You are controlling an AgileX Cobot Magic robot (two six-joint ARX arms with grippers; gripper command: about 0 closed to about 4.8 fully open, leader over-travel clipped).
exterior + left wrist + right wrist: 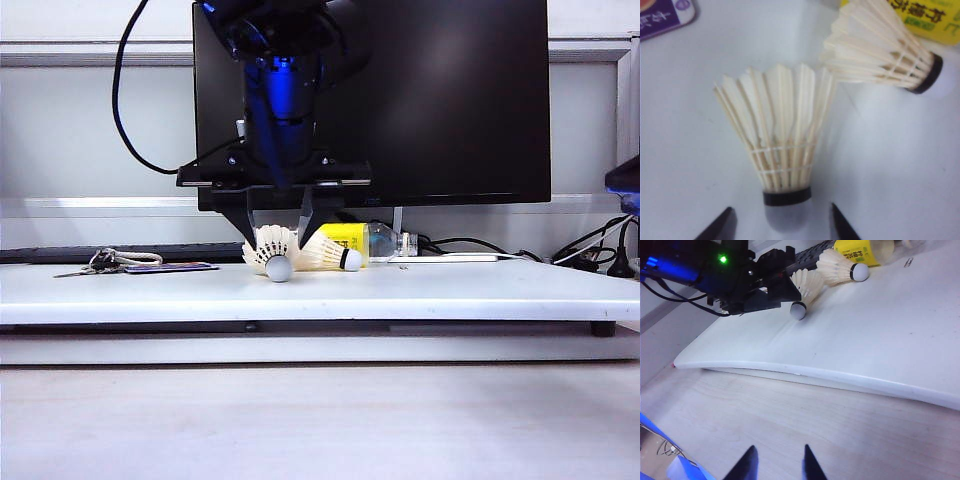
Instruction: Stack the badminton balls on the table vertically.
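Two badminton balls lie on the white table (pixel 450 290). The nearer one (pixel 780 145) is a cream feather cone with a black band and a white cork tip. My left gripper (pixel 782 222) is open, one fingertip on each side of that cork and neither touching it. In the exterior view that gripper (pixel 278 238) hangs over this ball (pixel 273 250). The other ball (pixel 330 256) lies on its side just to the right, also seen in the left wrist view (pixel 880 55). My right gripper (pixel 777 462) is open and empty over the wooden surface, short of the table's front edge.
A clear bottle with a yellow label (pixel 365 240) lies behind the second ball. Keys and a purple card (pixel 170 267) rest at the back left of the table. A black monitor (pixel 450 100) and cables stand behind.
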